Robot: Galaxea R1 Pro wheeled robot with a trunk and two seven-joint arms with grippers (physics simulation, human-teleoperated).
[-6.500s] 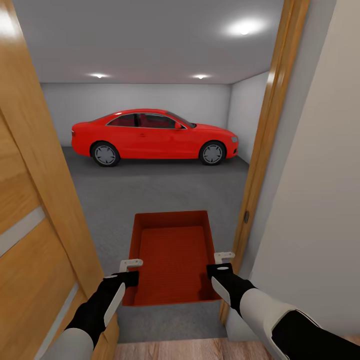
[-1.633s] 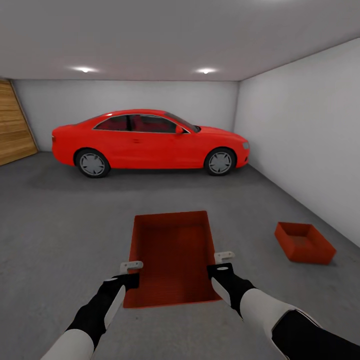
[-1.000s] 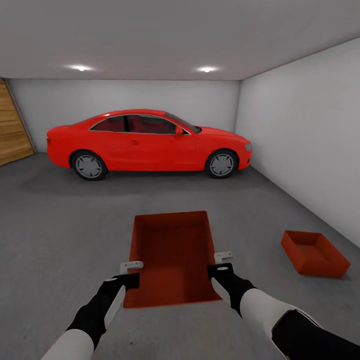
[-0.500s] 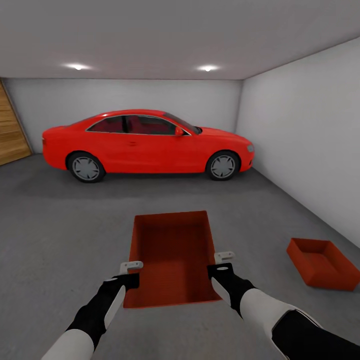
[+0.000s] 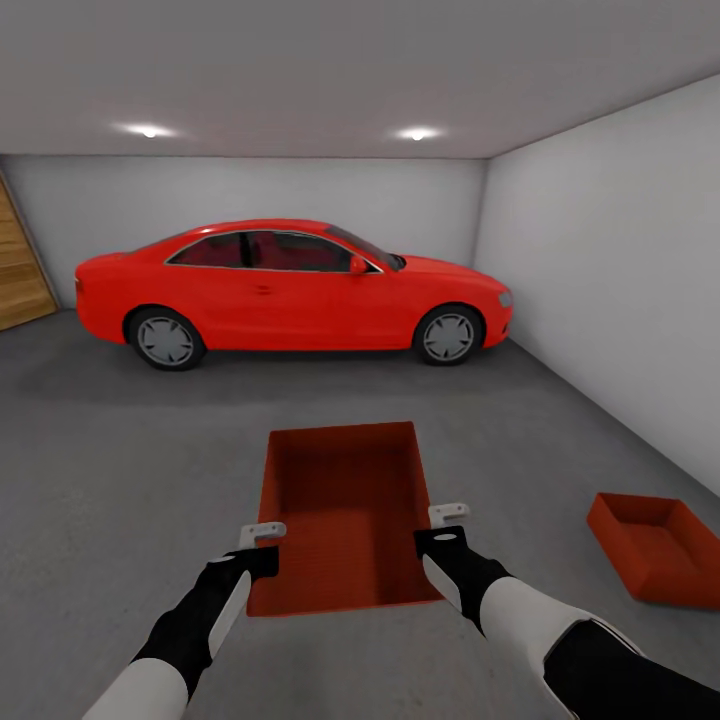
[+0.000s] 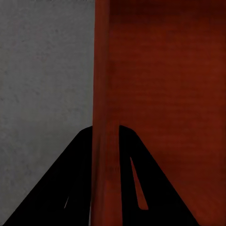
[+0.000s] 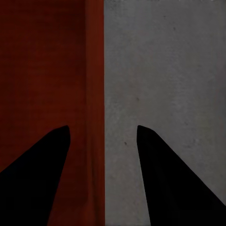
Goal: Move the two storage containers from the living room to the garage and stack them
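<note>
While our left gripper (image 5: 262, 535) pinches the left wall of the orange-red open-top plastic bin (image 5: 345, 500) held above the dark concrete floor (image 5: 120, 450), our right gripper (image 5: 447, 522) straddles its right wall, jaws apart; a second identical bin (image 5: 655, 548) rests far right.

- Both arms reach forward, level.
- Left hand (image 5: 262, 545): fingers (image 6: 80, 179) pinched tight on a thin wall.
- Right hand (image 5: 448, 528): fingers (image 7: 42, 165) spread wide, straddling a wall without squeezing it.
</note>
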